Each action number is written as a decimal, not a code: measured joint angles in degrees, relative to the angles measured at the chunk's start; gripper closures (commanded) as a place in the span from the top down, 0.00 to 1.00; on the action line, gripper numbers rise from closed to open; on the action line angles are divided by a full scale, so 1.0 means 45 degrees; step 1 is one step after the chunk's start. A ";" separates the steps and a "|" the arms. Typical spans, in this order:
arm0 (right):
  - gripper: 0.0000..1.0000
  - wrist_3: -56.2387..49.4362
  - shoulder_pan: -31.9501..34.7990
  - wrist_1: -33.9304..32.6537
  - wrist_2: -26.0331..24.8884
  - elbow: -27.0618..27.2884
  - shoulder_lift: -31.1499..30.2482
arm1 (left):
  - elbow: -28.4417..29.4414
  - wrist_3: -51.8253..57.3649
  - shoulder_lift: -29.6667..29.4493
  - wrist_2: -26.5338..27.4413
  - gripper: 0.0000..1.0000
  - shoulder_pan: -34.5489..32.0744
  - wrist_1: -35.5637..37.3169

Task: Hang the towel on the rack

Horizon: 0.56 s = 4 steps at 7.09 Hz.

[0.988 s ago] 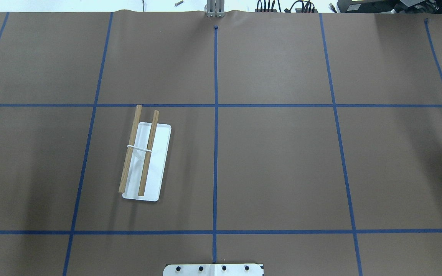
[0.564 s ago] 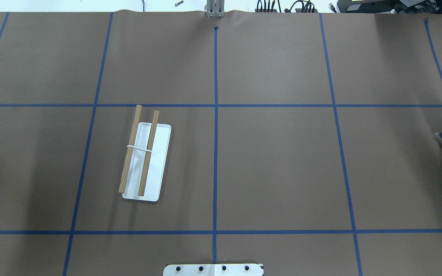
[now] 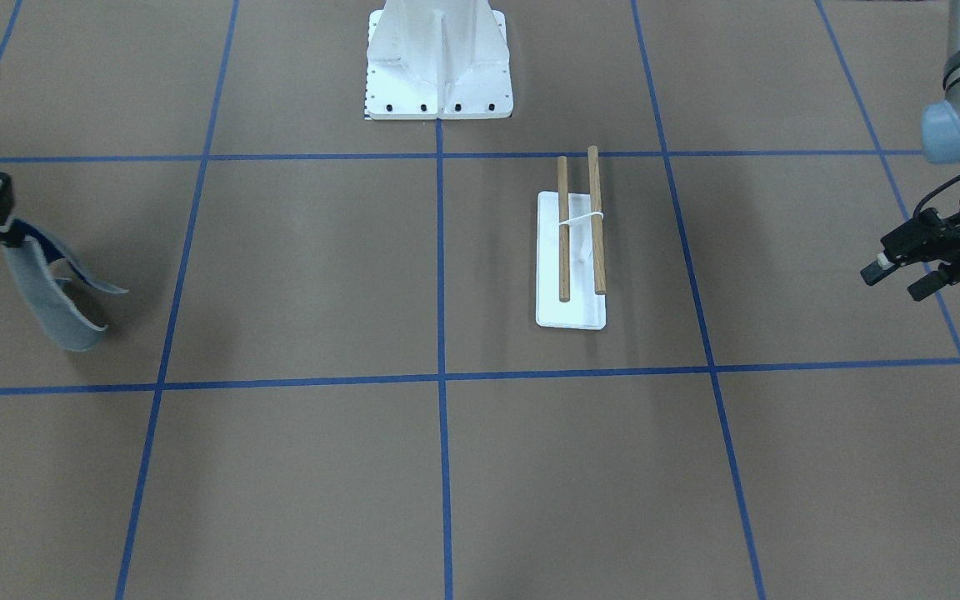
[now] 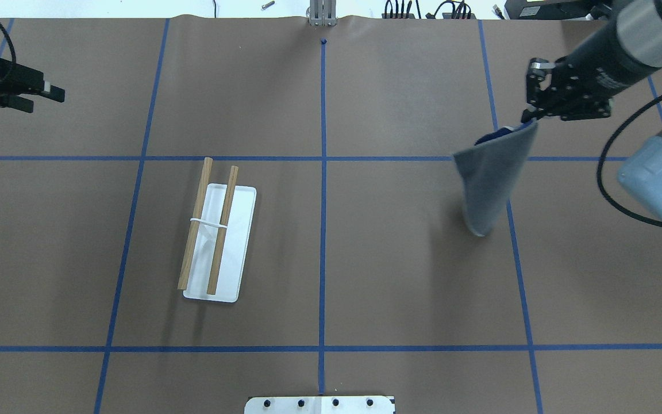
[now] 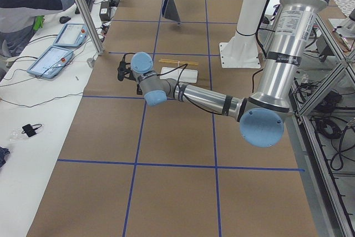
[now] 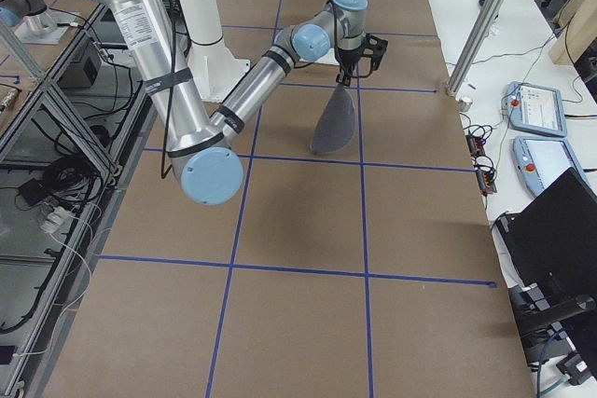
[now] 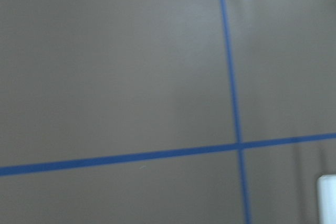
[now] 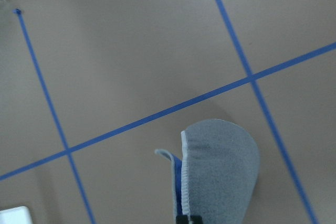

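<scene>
The towel (image 4: 489, 178), grey with a blue reverse, hangs limp from my right gripper (image 4: 529, 118), which is shut on its top corner above the table's right half. It also shows in the front view (image 3: 51, 296), the right side view (image 6: 336, 123) and the right wrist view (image 8: 223, 174). The rack (image 4: 210, 227), two wooden bars over a white base (image 4: 243, 230), stands left of centre, far from the towel. My left gripper (image 4: 43, 99) is open and empty at the far left, well away from the rack (image 3: 580, 233).
The robot's white base plate (image 4: 319, 404) sits at the near edge. Cables and plugs (image 4: 423, 10) lie beyond the far edge. An operator (image 5: 33, 1) and tablets (image 5: 52, 59) are at a side bench. Blue tape lines grid the brown table.
Both arms have come into the overhead view. The right gripper has carried the hanging towel in from the right edge toward the left. The left gripper has appeared at the far left.
</scene>
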 measured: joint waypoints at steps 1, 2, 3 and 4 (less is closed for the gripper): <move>0.00 0.2593 -0.0867 -0.0225 -0.0831 0.0021 0.1093 | -0.0182 -0.0799 -0.0565 0.0201 0.98 0.0370 -0.0026; 0.00 0.4858 -0.1503 -0.0300 -0.1472 0.0002 0.1865 | -0.0270 -0.1878 -0.1301 0.0396 0.98 0.0816 -0.0040; 0.00 0.7120 -0.2028 -0.0299 -0.1983 -0.0057 0.2564 | -0.0490 -0.2831 -0.1995 0.1097 0.98 0.1589 -0.0051; 0.00 0.9027 -0.2471 -0.0279 -0.2517 -0.0129 0.3143 | -0.0960 -0.3301 -0.2350 0.2519 0.98 0.2655 -0.0056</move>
